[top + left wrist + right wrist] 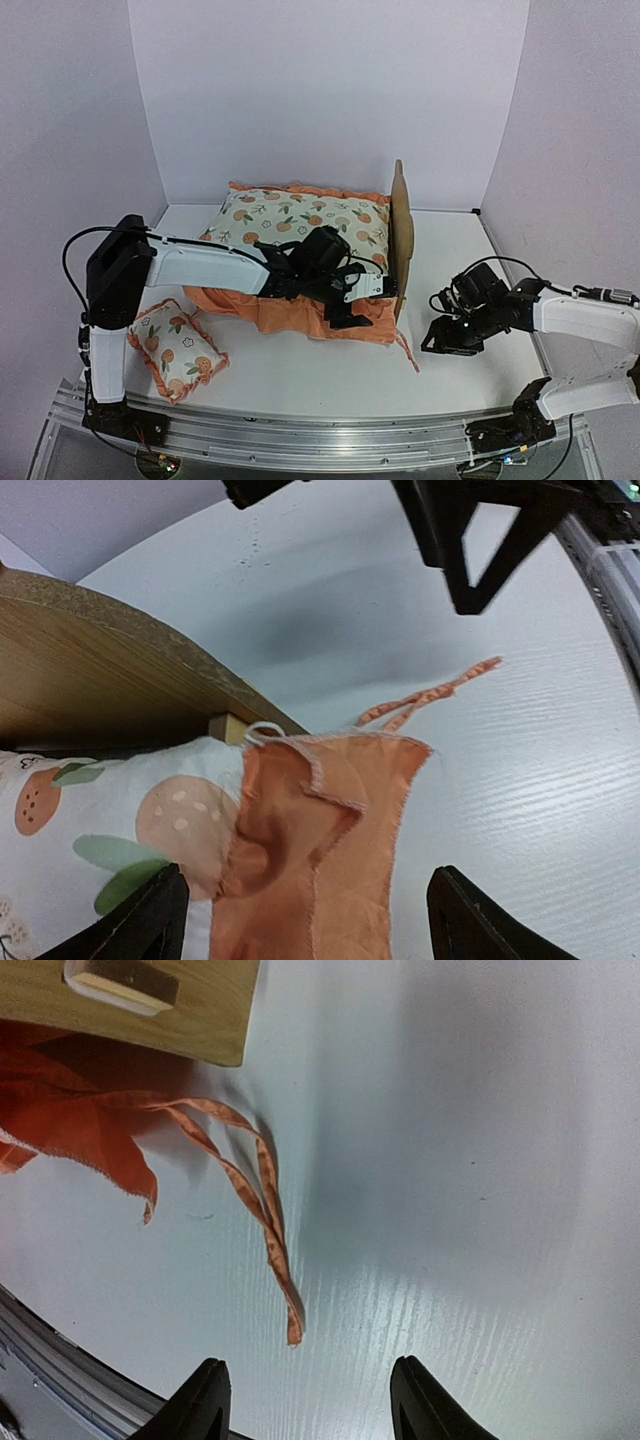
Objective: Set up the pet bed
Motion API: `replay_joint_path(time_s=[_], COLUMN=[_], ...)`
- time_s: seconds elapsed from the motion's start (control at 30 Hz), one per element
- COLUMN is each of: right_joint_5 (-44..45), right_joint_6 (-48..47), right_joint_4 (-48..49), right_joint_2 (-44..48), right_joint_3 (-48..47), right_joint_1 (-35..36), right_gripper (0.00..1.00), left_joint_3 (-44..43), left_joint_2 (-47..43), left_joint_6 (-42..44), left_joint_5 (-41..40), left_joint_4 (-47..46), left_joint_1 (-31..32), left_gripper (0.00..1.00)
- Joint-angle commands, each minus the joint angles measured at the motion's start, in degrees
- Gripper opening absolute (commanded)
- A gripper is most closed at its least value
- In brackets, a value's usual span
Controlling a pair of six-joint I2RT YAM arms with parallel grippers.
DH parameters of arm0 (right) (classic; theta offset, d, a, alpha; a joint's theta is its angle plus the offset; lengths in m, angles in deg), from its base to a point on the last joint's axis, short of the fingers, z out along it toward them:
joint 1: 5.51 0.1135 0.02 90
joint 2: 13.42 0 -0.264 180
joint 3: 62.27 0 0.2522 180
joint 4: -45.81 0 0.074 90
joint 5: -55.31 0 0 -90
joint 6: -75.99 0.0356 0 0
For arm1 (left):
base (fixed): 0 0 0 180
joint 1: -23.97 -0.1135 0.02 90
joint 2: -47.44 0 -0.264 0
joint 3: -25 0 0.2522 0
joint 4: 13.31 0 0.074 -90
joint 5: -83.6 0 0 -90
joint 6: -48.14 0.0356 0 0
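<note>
Small pillow point(178, 350) is seen at near left of the counter point(330, 385). Left gripper point(305, 920) is held wide open, empty, astride the orange ruffle point(310, 860) of the cushion point(300, 220). Right gripper point(312, 1400) is held open, empty, over bare counter. Pet bed point(403, 235) is found mid-counter, largely covered by the cushion, headboard upright at its right end.

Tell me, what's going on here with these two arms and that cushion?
Two robot arms are setting up a pet bed. The left claw hangs open over the orange ruffle at the near corner of the fruit-print cushion, beside the wooden headboard, gripping nothing. The right claw is open over bare table. A small matching pillow lies near the left arm's base.
</note>
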Motion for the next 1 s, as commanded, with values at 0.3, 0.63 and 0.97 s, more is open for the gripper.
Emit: replay_joint_path(time_s=[0.3, 0.63, 0.97], right_joint_5=[-6.31, -7.02, -2.85], right_joint_6=[3.49, 3.20, -3.45], right_joint_4=[12.79, 16.88, 24.42], right_joint_2=[-3.17, -10.00, 3.72], right_joint_3=[5.39, 4.23, 9.30], right_joint_1=[-0.09, 0.42, 3.88], right_gripper=[0.50, 0.48, 0.47], left_joint_3=[-10.60, -14.29, -16.29], left_joint_2=[7.39, 4.60, -0.09], left_joint_6=[3.45, -0.75, -1.05], left_joint_5=[-3.43, -1.17, 10.17], left_joint_4=[-4.46, 2.91, 12.02], left_joint_1=[-0.31, -2.71, -11.72], left_gripper=[0.32, 0.00, 0.00])
